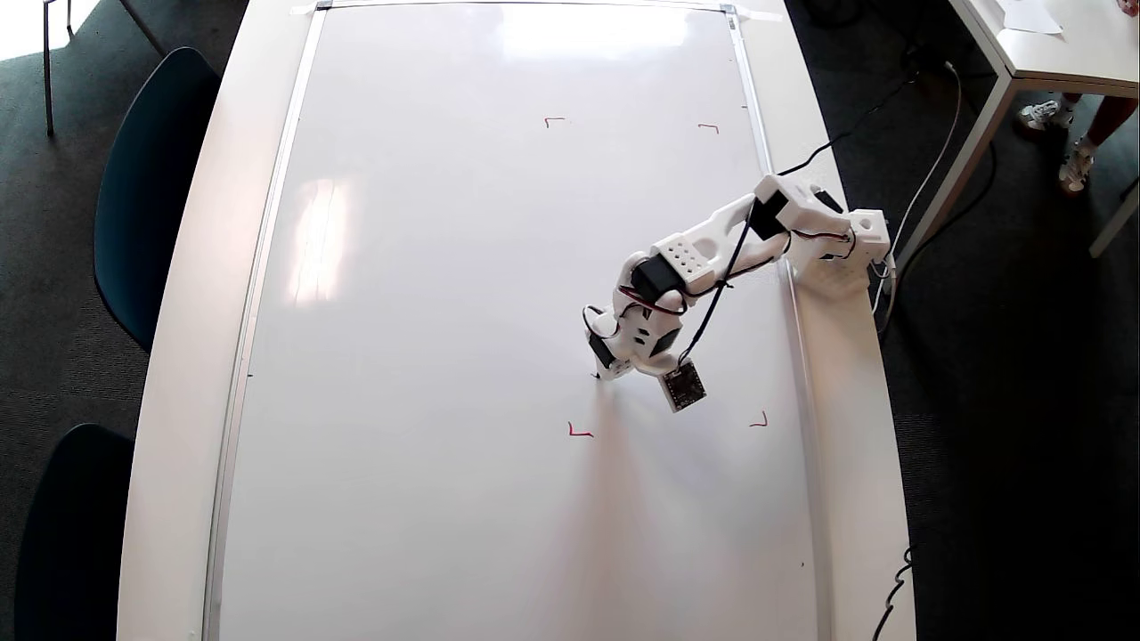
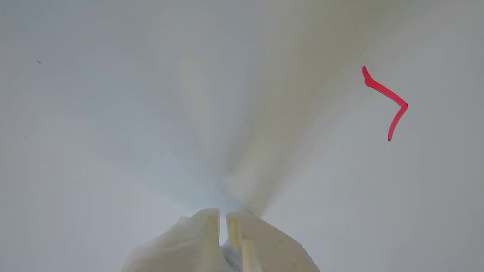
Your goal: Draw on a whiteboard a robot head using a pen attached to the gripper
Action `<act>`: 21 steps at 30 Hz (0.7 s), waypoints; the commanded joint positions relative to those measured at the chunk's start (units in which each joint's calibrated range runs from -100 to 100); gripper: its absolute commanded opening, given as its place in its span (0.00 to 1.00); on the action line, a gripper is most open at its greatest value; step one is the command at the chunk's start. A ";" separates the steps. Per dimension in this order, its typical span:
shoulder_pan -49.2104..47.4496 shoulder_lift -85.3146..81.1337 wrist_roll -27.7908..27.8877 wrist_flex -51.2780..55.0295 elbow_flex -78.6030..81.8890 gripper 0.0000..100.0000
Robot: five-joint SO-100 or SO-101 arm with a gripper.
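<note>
The whiteboard (image 1: 445, 312) covers most of the table, glossy white with a thin metal frame. No line of the robot head shows on it in either view. In the overhead view my gripper (image 1: 607, 363) points down at the board, right of centre, just above the lower left red corner mark (image 1: 579, 432). A small dark tip of the pen (image 1: 596, 375) touches or nearly touches the board beside it. In the wrist view my gripper (image 2: 223, 221) rises from the bottom edge, its pale fingers (image 2: 196, 234) almost together with only a narrow slit. The bare whiteboard (image 2: 113, 113) fills the view.
Red corner marks (image 1: 554, 120) (image 1: 709, 127) (image 1: 760, 420) frame a rectangle; one red mark (image 2: 385, 98) shows in the wrist view. The arm's base (image 1: 846, 254) sits on the table's right rim with black cables (image 1: 712, 294). Dark chairs (image 1: 147, 178) stand at the left, another table (image 1: 1042, 62) at top right.
</note>
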 commanded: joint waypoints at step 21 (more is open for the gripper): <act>-6.05 -22.78 -0.37 -0.37 34.74 0.01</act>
